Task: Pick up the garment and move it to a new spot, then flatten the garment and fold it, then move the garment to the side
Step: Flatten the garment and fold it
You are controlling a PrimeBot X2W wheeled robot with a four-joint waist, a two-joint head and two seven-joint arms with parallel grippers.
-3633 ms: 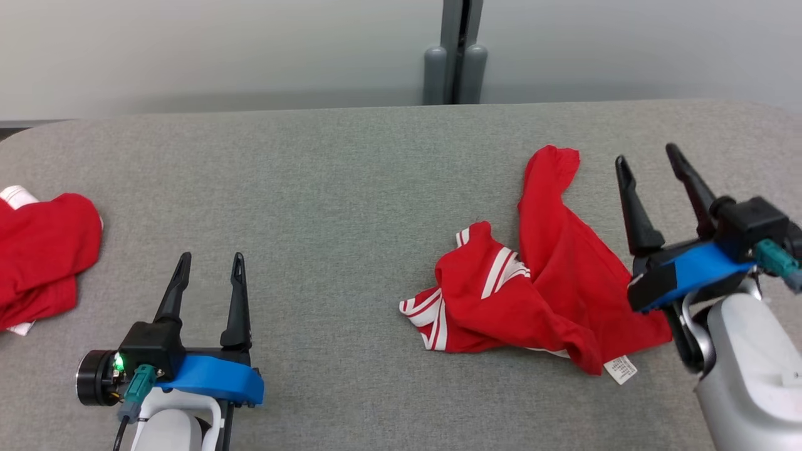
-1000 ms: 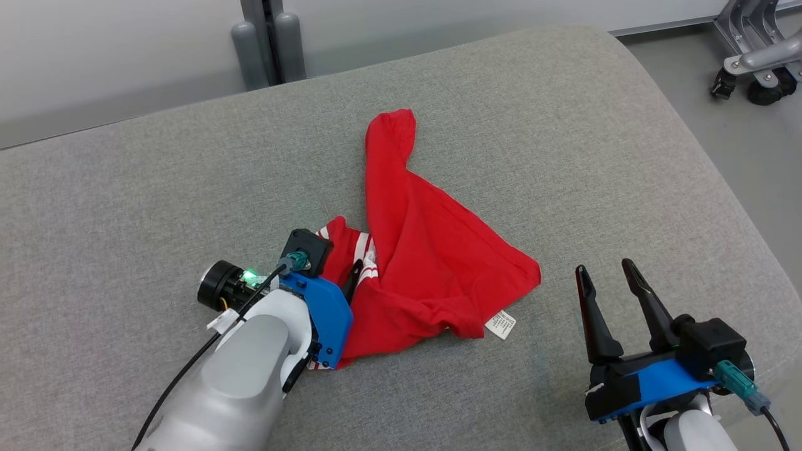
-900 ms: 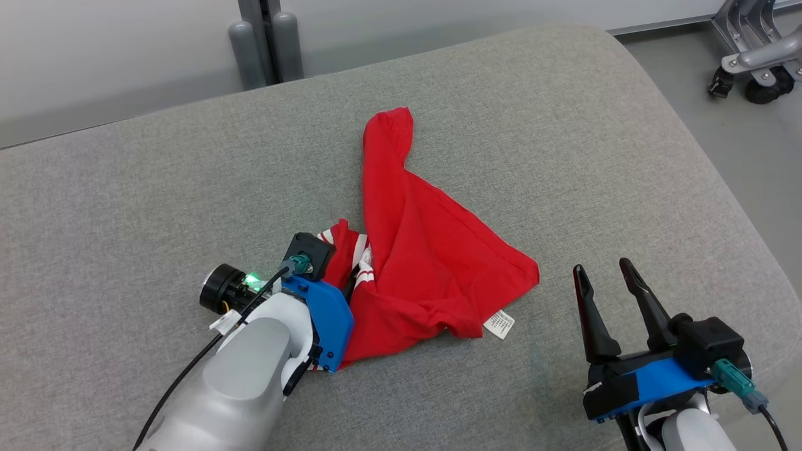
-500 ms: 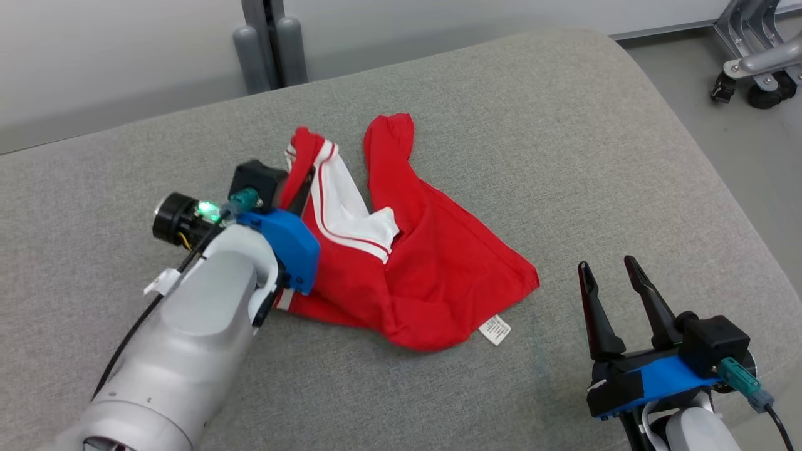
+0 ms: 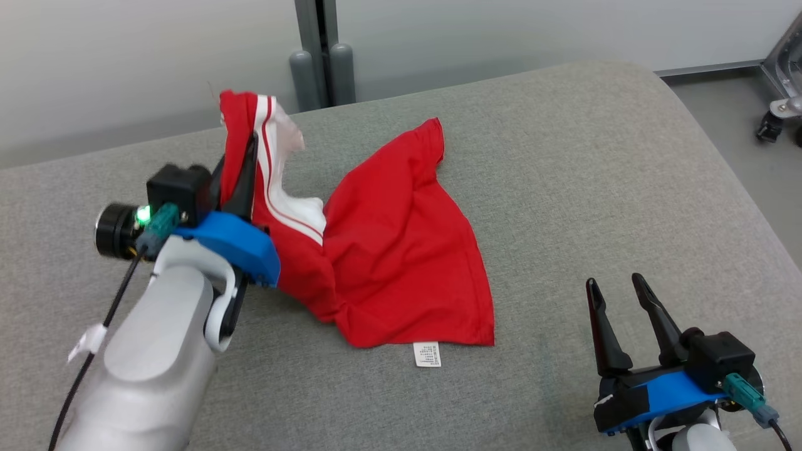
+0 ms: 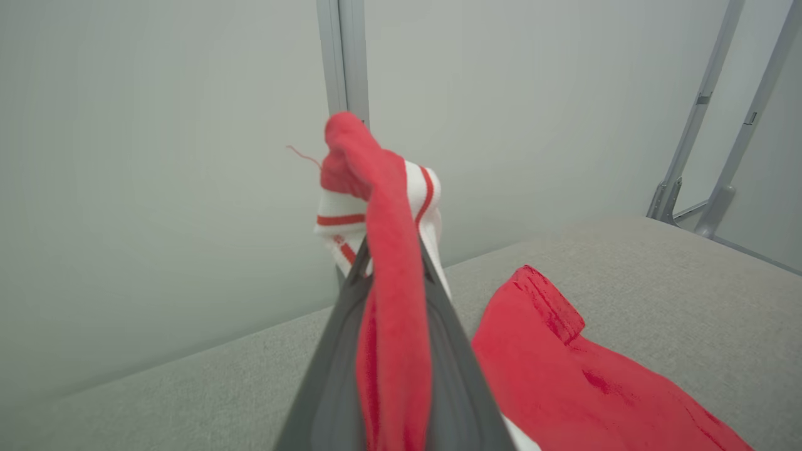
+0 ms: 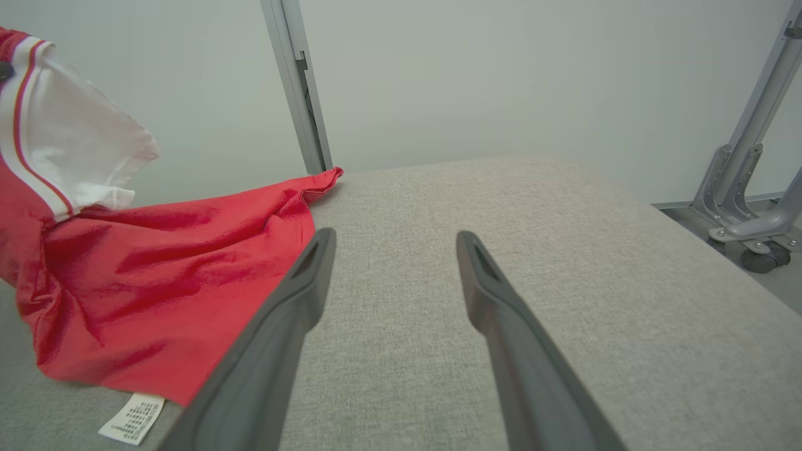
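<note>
The garment (image 5: 401, 250) is a red shirt with white striped trim and a white care label (image 5: 427, 354). My left gripper (image 5: 241, 160) is shut on its striped edge and holds that part raised above the grey table (image 5: 595, 163), while the rest trails on the surface. In the left wrist view the red cloth (image 6: 391, 300) runs up between the two dark fingers. My right gripper (image 5: 615, 287) stands open at the lower right, apart from the cloth. In the right wrist view its fingers (image 7: 301, 294) frame bare table beside the garment (image 7: 169, 275).
A grey post (image 5: 322, 53) stands against the wall behind the table. The table's rounded right edge (image 5: 739, 188) drops to the floor, where a wheeled metal frame (image 5: 780, 106) stands. Open padded surface lies right of the garment.
My left gripper closed on the garment's striped edge and lifted it up and back to the left, dragging the cloth along. The head view shifted. The right gripper stayed open.
</note>
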